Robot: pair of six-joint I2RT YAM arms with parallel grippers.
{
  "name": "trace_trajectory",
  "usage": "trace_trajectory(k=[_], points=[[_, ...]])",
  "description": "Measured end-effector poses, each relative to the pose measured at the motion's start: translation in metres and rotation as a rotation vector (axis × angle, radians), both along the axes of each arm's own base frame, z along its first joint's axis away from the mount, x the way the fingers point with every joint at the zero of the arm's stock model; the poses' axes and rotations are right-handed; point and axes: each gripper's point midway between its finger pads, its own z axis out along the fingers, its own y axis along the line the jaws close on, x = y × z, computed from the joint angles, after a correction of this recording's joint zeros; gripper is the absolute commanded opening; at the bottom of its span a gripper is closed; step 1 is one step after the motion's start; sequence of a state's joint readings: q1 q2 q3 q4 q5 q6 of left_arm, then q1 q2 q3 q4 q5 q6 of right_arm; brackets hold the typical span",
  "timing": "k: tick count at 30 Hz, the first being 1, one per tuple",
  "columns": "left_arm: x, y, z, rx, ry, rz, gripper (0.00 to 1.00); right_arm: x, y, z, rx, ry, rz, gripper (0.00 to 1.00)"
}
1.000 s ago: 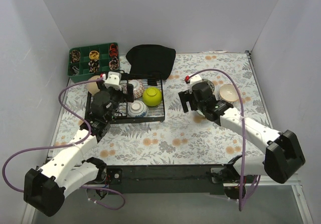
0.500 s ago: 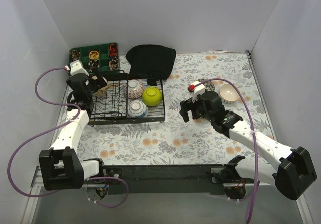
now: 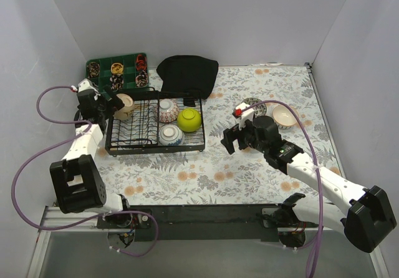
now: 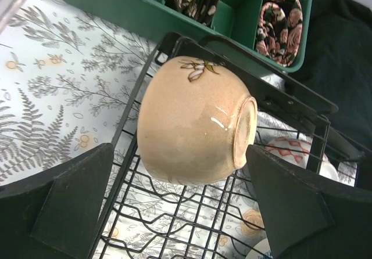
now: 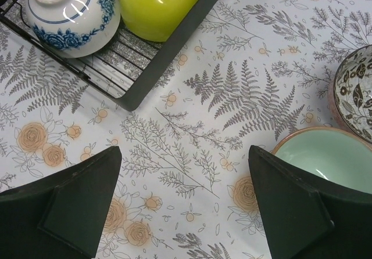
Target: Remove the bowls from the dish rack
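Note:
The black wire dish rack (image 3: 154,149) holds a beige bowl (image 3: 125,106) on its side at the back-left corner, a pink floral bowl (image 3: 167,110), a lime-green bowl (image 3: 189,119) and a blue-patterned bowl (image 3: 170,134). My left gripper (image 3: 114,101) is open, with one finger on each side of the beige bowl (image 4: 192,125) and a gap on the left side. My right gripper (image 3: 232,139) is open and empty over the tablecloth, right of the rack. A mint bowl (image 5: 331,160), a dark patterned bowl (image 3: 254,105) and a cream bowl (image 3: 284,116) stand on the table at the right.
A green compartment tray (image 3: 100,85) with small patterned items stands behind the rack's left corner. A black cloth (image 3: 187,72) lies behind the rack. White walls close in the table on three sides.
My left arm swung from over the rack's middle to its back-left corner, and the gripper now straddles the beige bowl. My right gripper moved slightly nearer and left, away from the bowls on the right.

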State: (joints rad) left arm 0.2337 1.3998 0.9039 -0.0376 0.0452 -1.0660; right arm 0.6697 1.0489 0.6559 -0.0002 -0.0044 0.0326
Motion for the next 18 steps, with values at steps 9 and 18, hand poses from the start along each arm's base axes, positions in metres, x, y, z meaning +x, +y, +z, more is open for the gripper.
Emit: trace_trajectory(k=[9, 18], points=[[0.008, -0.013, -0.022, -0.041, 0.051, -0.086, 0.98, -0.003, 0.007, 0.001, 0.012, -0.004, 0.046, 0.99], [0.012, -0.015, -0.028, -0.037, 0.058, -0.111, 0.98, -0.007, 0.014, -0.006, 0.016, 0.024, 0.089, 0.98]])
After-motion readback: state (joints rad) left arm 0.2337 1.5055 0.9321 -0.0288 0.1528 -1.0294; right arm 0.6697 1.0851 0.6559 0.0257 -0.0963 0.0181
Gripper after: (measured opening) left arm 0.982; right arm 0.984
